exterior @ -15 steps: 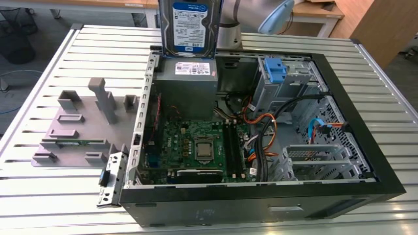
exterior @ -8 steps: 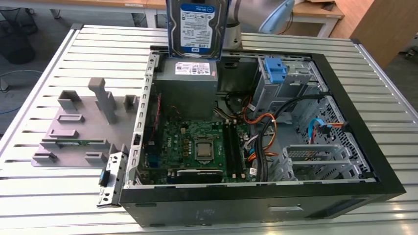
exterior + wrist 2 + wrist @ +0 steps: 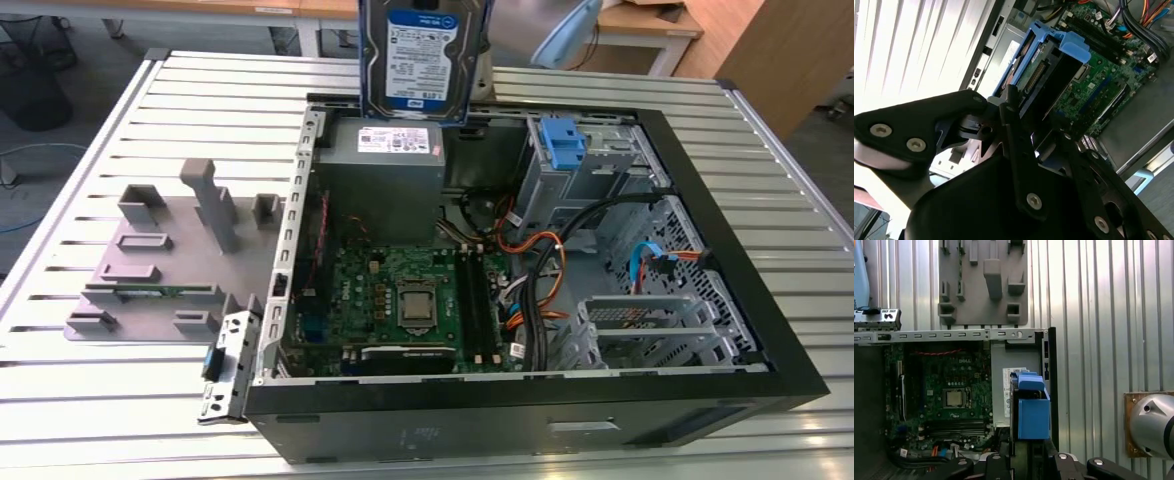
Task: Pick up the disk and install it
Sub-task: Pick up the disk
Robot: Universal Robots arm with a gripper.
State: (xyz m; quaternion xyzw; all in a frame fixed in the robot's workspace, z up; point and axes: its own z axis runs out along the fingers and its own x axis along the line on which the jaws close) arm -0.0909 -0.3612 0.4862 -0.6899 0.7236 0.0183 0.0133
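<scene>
**Disk held in the claw above the far wall of the computer case**

In the exterior view, a grey moulded fixture [image 3: 167, 260] lies on the slatted table [image 3: 80, 400] just beside the computer case [image 3: 534, 400], on the side of the case toward the exterior view's left. The case lies open. Inside it, near that same side, sits the green motherboard [image 3: 400, 290], and the grey power-supply box [image 3: 380, 165] stands beyond it against the case's far wall. The disk [image 3: 422, 55] hangs upright above that wall and over the power-supply box, with its white-and-blue label facing the camera. Toward the exterior view's right, a lone blue bracket [image 3: 561, 140] sits in the drive cage at the case's far corner. Bundled cables [image 3: 534, 270] cross the inside of the case between the motherboard and the metal bays. In the first wrist view the gripper [image 3: 1028, 456] is clamped on the disk, with a black finger on either side of its blue carrier frame, seen edge-on over the power-supply end of the case
</scene>
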